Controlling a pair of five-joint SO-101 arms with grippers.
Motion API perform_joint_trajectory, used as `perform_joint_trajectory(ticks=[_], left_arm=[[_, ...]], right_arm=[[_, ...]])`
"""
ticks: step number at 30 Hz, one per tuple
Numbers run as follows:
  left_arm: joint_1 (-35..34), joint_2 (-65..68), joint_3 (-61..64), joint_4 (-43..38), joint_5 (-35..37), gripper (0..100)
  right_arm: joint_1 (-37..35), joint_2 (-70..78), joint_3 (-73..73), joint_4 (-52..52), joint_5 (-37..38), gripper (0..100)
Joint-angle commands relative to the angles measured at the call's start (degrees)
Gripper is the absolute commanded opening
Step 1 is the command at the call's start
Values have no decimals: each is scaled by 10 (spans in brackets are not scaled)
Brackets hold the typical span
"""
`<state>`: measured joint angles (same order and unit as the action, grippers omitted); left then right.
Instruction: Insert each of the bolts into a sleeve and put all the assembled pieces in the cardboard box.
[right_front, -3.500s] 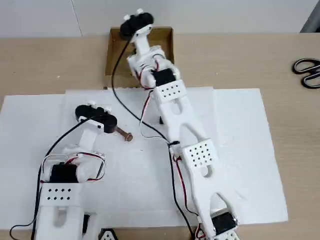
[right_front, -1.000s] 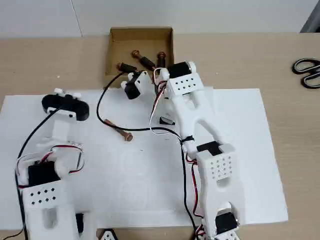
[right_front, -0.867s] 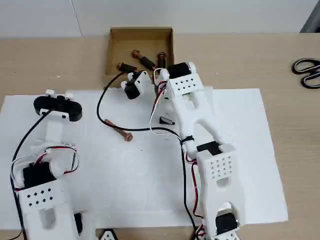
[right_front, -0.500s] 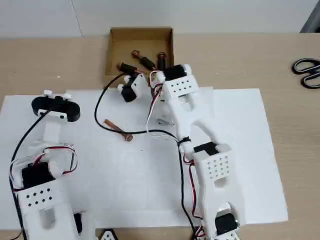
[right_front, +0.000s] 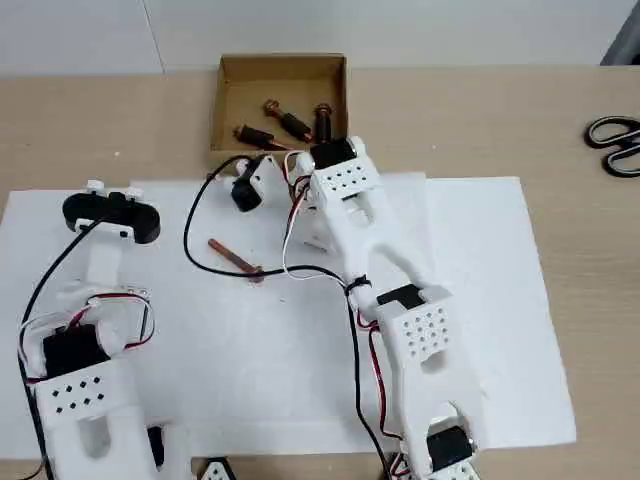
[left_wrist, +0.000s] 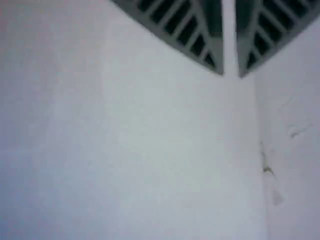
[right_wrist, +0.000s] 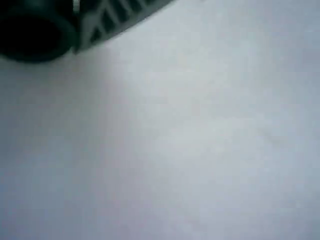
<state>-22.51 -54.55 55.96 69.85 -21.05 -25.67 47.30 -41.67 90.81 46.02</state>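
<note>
The cardboard box (right_front: 240, 85) sits at the far edge of the wooden surface (right_front: 480, 120), just beyond a white sheet (right_front: 480, 300) that covers most of the work area. Three assembled pieces (right_front: 286, 120) lie inside the box, dark sleeves with copper-coloured heads, grouped toward its near wall.

One bare bolt (right_front: 236, 259) lies flat on the white sheet between the two arms. It is set at a slant with its head at the end nearer the arms' bases, and it touches neither arm.

The left tool (left_wrist: 231, 74) hangs low over the sheet near its left side, well apart from the bolt. Its jaws are drawn together to a thin slit and there is nothing between them.

The right tool (right_front: 248, 185) is over the far part of the sheet, just in front of the box's near wall and a little beyond the bolt. A dark sleeve can be seen in its hold.

A pair of scissors (right_front: 615, 145) lies on the bare wood at the far right, well away from everything else.
</note>
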Motion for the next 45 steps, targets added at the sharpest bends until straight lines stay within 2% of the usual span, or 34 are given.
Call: perform_joint_trajectory(ticks=[1, 10, 15, 21, 45], left_arm=[[-1, -4, -20, 4, -4, 5], [0, -4, -21, 4, -4, 5], [0, -4, -21, 4, -4, 5], [0, -4, -23, 5, -4, 5], [0, -4, -24, 5, -4, 5]], right_arm=[[8, 17, 7, 3, -7, 58], [29, 20, 0, 26, -24, 65], [35, 7, -28, 57, -50, 214], [37, -12, -28, 65, -47, 138], [52, -56, -26, 85, -51, 138]])
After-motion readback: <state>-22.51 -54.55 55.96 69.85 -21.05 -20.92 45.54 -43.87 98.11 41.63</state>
